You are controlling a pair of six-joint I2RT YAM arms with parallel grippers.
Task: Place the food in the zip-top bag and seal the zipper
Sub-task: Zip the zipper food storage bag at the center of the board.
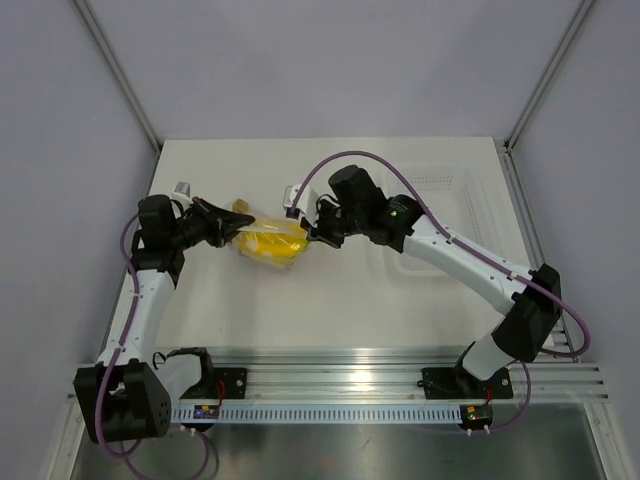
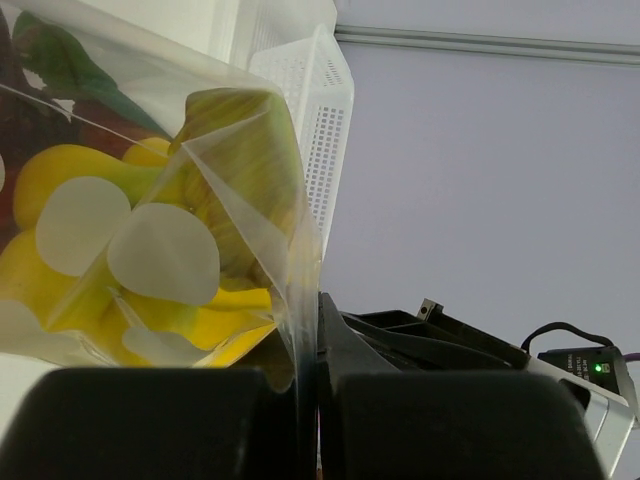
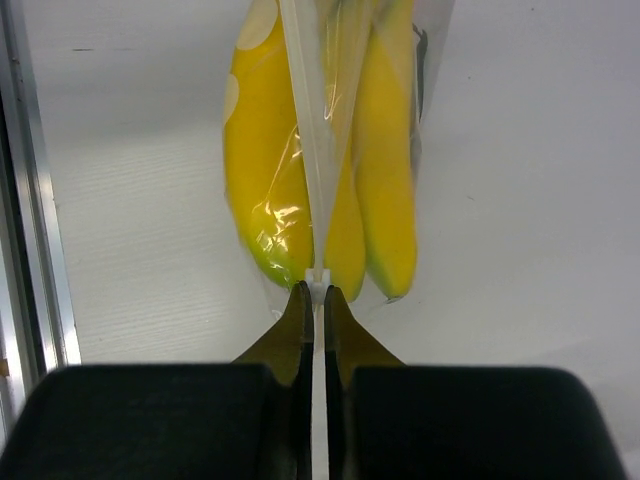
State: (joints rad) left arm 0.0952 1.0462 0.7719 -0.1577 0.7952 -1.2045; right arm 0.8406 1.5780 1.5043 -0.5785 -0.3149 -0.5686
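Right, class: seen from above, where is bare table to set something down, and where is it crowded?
Free: the wide strip of table between the zip-top bag and the front rail, and the back band behind the bag. Crowded: the middle, where the left fingers and right fingers pinch the bag, and the right, with the right arm over the clear tray.

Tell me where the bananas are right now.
In the top view, the bananas sit inside the dotted bag, left of centre, between the left tool and the right tool, both pinching its edges.
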